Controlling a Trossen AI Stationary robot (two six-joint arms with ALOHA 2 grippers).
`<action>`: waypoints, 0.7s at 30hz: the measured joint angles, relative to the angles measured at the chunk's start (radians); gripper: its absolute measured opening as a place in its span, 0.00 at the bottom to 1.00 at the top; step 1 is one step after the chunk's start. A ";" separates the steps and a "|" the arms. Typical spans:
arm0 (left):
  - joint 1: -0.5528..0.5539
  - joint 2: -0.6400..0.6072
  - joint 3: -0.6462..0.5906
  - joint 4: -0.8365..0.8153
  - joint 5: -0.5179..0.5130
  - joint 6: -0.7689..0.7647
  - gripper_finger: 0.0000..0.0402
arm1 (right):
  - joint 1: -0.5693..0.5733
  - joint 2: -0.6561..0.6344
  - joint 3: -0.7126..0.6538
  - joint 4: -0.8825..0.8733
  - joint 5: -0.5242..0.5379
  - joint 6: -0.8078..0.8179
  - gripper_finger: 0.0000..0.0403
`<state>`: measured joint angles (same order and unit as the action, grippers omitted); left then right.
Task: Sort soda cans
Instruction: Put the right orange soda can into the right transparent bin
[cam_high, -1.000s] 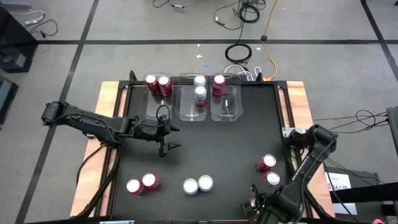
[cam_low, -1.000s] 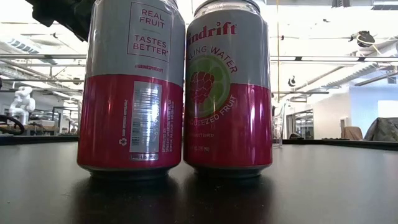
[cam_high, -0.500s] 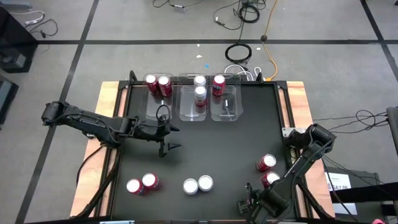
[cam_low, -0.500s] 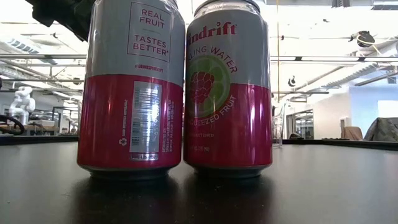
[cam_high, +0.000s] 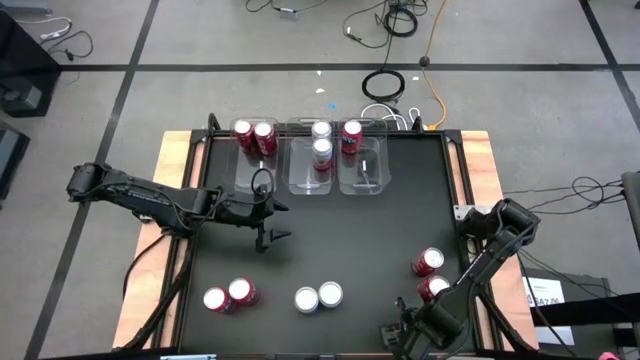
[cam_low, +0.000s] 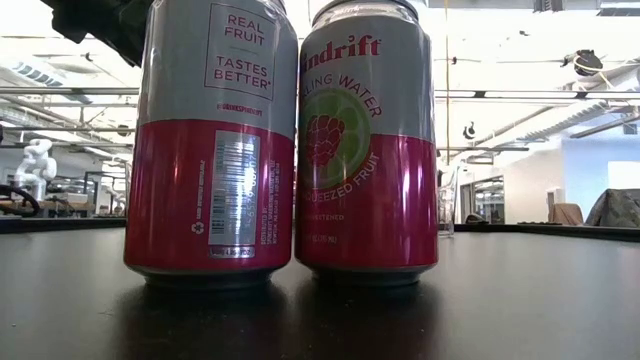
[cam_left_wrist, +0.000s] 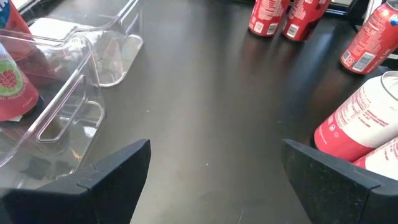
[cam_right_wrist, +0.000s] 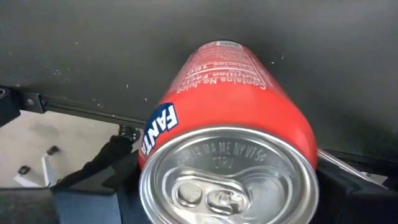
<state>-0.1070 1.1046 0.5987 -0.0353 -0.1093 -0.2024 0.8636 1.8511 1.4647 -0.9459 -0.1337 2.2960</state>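
A red soda can marked FANTA fills the right wrist view with its silver top toward the camera, and my right gripper is shut on it. In the high view my right gripper is near the table's near right corner, and the arm hides that can. Two red cans stand beside that arm. My left gripper hangs open over the table's left middle with nothing between its fingers. Red cans and silver cans stand along the near edge. My right gripper has the red can's side wall just under the top rim between its two fingers, one on each side. The fingers come from above, slanting down along the can. Whether the can's base is on the table does not show.
Three clear bins stand in a row at the far edge. The left bin holds two red cans, the middle two silver ones, the right one red can. Two grey-and-red cans stand right in front of the low camera.
My right arm's wrist has shifted a little toward the table's left and near edges, and the arm now covers more of the nearer of the two red cans beside it. The cans on the table have stayed in place.
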 joint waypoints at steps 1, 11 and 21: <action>0.000 0.000 0.000 0.000 0.000 0.000 0.92 | -0.002 0.000 0.000 0.000 0.000 0.002 0.69; 0.000 0.000 0.000 0.000 0.000 0.000 0.92 | -0.075 0.001 0.043 -0.025 0.079 -0.080 0.72; 0.000 0.000 0.000 0.001 0.000 0.000 0.92 | -0.238 0.001 0.290 -0.481 0.182 -0.296 0.72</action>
<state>-0.1070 1.1046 0.5987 -0.0345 -0.1091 -0.2020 0.6258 1.8519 1.7545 -1.4272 0.0482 2.0000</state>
